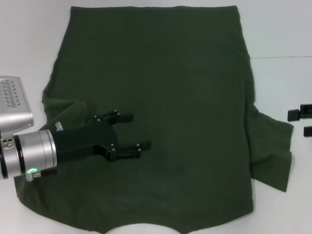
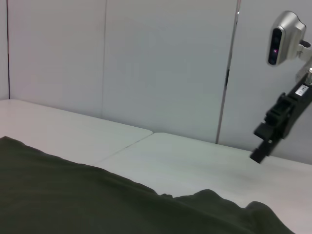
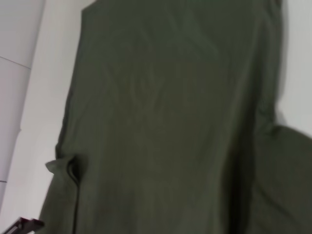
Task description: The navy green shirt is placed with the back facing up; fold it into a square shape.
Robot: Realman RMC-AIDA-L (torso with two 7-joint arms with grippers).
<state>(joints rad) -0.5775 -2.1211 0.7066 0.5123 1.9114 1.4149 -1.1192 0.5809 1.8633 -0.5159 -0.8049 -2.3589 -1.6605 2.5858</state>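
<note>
While the fold is unfinished: the navy green shirt (image 1: 165,107) lies spread, back up, on the white surface (image 1: 282,29).
Risk: fingers skimming the flat cloth could drag and bunch it instead of pinching an edge, likely leaving a skewed fold.
Left gripper (image 1: 135,131): fingers apart, holding nothing, low over the shirt's left half, just inward of the folded-in left sleeve (image 1: 66,109).
Right gripper (image 1: 301,117): off the shirt's right edge, beyond the spread right sleeve (image 1: 273,146); fingers apart.

Plain dark olive-green shirt (image 1: 185,97); black left pincer (image 1: 130,131).
</note>
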